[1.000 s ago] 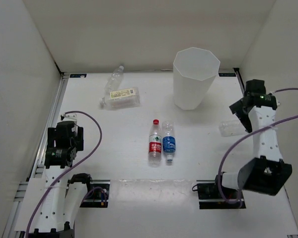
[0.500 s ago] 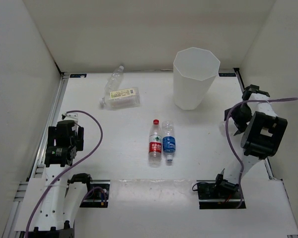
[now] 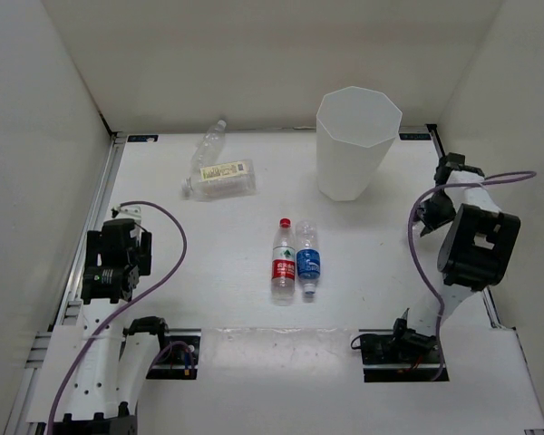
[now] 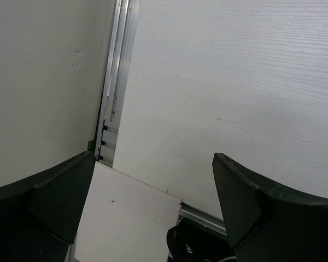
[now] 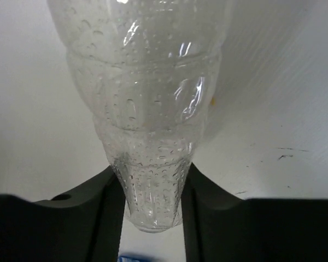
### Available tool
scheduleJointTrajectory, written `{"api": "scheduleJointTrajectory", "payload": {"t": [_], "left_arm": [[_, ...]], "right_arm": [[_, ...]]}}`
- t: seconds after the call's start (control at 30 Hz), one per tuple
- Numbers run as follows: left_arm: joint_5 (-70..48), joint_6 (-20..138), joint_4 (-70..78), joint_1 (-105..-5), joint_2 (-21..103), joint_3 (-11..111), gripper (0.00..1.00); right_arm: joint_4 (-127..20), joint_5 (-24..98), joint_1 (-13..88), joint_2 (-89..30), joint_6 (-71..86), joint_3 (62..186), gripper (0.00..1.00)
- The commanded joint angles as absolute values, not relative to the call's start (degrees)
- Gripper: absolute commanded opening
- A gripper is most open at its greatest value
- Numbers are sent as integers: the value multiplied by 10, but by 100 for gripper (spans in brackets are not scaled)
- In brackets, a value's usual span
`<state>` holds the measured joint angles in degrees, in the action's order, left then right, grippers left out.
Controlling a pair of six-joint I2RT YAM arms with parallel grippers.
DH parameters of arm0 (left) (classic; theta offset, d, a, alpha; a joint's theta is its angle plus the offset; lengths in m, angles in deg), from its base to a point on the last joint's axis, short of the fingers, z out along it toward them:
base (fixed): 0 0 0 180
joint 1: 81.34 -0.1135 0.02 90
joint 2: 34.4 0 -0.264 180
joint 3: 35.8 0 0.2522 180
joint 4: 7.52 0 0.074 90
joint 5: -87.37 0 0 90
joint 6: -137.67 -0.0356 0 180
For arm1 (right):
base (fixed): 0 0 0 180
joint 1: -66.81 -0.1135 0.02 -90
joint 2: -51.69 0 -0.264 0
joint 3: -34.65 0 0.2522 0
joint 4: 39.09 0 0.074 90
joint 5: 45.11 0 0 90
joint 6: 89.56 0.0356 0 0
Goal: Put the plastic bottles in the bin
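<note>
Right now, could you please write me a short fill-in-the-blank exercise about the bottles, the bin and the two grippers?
1. The right gripper is ____ on a clear bottle.
2. The left gripper is ____, with nothing between its fingers.
3. Of the red bottle and the blue bottle, the ____ one lies nearer the left arm.
4. The bin stands ____.

Missing words: shut; open; red; upright.

labelled bottles (image 3: pixel 283 258): 3 | unlabelled bottles (image 3: pixel 210 143): 2 | bin (image 3: pixel 354 154): 1 | arms (image 3: pixel 476 249): 2
</note>
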<state>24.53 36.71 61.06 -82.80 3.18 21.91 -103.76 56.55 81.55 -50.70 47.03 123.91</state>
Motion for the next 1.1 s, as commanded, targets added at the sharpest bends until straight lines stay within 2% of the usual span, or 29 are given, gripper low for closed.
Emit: {"api": "scheduleJointTrajectory", "payload": {"t": [0.0,0.17,0.33,0.47,0.6,0.7,0.83,0.97,1.0,1.07], "left_arm": [[241,366,604,-833,37,241,100],[236,360,598,-833,49,252,100],[225,355,593,-833,49,252,100],[220,355,593,-833,49,257,100],[220,355,593,-833,49,262,100],[220,355,588,-833,49,262,100],[215,355,588,-833,49,268,100],[215,349,577,-833,37,274,100],[215,349,577,-833,37,274,100],[215,344,577,-833,37,274,100]], "right_arm": [[-1027,620,780,-404,443,1268,8],[-1014,654,731,-321,416,1364,5],[-895,754,632,-285,350,1495,5],[-790,813,565,-299,283,1576,5],[-704,762,529,-354,261,1598,5],[-713,703,522,-432,256,1655,10],[-764,711,493,-521,200,1742,17],[-788,738,476,-543,182,1729,33],[-788,738,476,-536,182,1705,42],[-788,732,476,-530,176,1685,50]]}}
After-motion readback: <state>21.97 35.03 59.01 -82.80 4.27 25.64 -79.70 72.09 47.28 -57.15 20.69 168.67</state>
